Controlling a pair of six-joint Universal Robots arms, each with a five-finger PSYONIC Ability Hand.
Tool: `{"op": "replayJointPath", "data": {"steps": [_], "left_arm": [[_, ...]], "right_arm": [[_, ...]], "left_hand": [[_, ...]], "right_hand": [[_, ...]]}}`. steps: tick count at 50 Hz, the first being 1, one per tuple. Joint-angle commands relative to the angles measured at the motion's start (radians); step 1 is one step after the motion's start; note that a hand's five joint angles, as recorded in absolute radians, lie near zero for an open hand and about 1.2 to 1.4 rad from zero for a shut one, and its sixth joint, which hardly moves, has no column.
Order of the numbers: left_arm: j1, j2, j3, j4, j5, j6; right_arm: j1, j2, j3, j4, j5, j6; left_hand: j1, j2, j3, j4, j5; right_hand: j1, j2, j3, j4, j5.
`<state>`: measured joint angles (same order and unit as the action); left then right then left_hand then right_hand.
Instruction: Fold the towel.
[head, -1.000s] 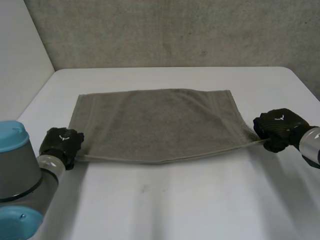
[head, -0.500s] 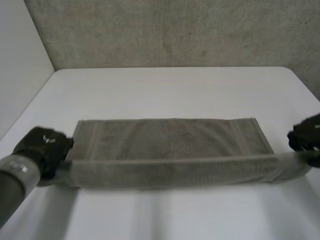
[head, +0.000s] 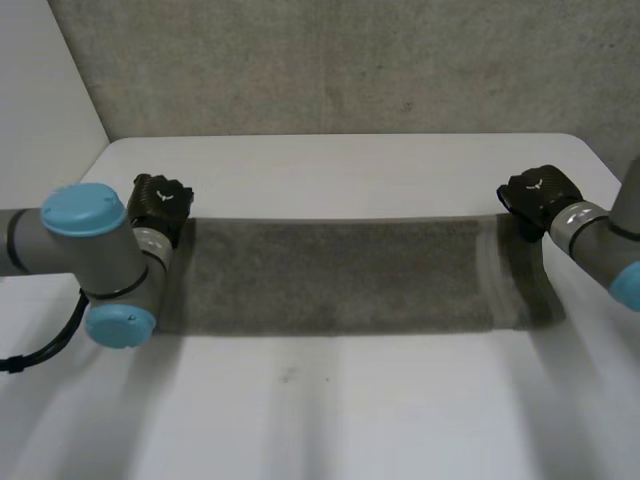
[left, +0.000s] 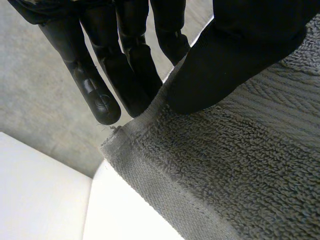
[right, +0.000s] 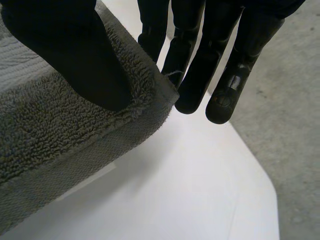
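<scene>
Across the table (head: 350, 420), your gray towel (head: 340, 275) is stretching as a long band between the arms; your left robot hand (head: 160, 205) is pinching its far left corner, your right robot hand (head: 538, 195) its far right corner.

Right robot hand (right: 197, 55): you see its thumb on top of the towel (right: 50, 135) corner, fingers straight behind it.
Towel surface: grey terry, above the white bench (right: 190, 195).
</scene>
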<state>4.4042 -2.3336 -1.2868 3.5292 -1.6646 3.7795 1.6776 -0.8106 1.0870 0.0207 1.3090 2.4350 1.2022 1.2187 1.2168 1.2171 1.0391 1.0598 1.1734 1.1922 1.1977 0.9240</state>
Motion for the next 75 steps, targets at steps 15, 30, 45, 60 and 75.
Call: {"op": "replayJointPath", "data": {"steps": [15,30,45,60,75], "left_arm": [[-0.028,0.192,-0.235,0.238,0.071,-0.006],[-0.023,0.551,-0.583,0.221,0.063,-0.153],[0.001,0.629,-0.615,-0.022,0.059,-0.555],[0.001,0.626,-0.621,-0.026,0.060,-0.563],[-0.002,0.628,-0.625,-0.027,0.060,-0.563]], "right_arm": [[0.039,-0.191,0.144,-0.099,0.038,0.151],[-0.131,-0.435,0.492,0.048,-0.208,0.156],[-0.260,-0.379,0.754,-0.203,-0.358,-0.017],[-0.262,-0.306,0.737,-0.272,-0.358,-0.022],[-0.294,-0.255,0.691,-0.327,-0.289,-0.053]], "left_hand": [[-1.028,-1.044,-1.042,-1.043,-1.039],[-1.028,-1.044,-1.042,-1.043,-1.039],[-1.028,-1.044,-1.042,-1.043,-1.039],[-1.028,-1.044,-1.042,-1.043,-1.039],[-1.028,-1.044,-1.042,-1.043,-1.039]], "right_hand": [[-0.885,-0.999,-1.018,-1.023,-0.924],[-0.813,-0.927,-0.946,-0.951,-0.852],[-0.505,-0.619,-0.638,-0.643,-0.544],[-0.256,-0.369,-0.388,-0.394,-0.294],[0.336,0.223,0.204,0.199,0.298]]}}
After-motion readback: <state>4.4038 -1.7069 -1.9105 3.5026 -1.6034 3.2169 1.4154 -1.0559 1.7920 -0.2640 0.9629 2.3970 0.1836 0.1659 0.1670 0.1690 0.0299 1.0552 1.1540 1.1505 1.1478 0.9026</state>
